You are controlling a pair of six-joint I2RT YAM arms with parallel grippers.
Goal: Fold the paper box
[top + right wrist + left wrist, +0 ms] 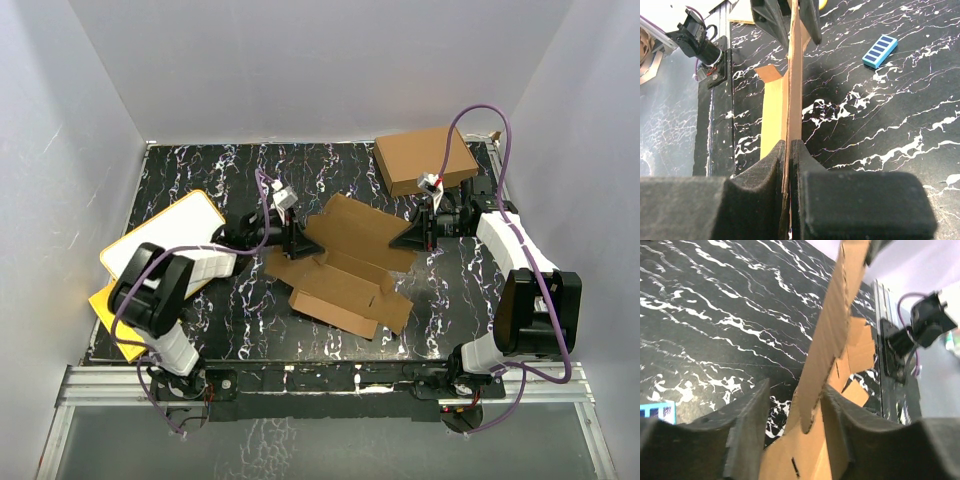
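Currently right end effector pinches the paper box; left end effector loosely straddles it, half-open.

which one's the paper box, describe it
Look at the middle of the black marbled table. The paper box is the brown cardboard sheet there, with cut flaps and tabs, unlike the closed brown box at the far right and the white yellow-rimmed board at left.

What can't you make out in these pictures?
Top view: how the left gripper meets the paper box, too small.
Left wrist view: the box's top end, cut off by the frame edge.
Right wrist view: the edge pinched by the right gripper, hidden between its jaws.
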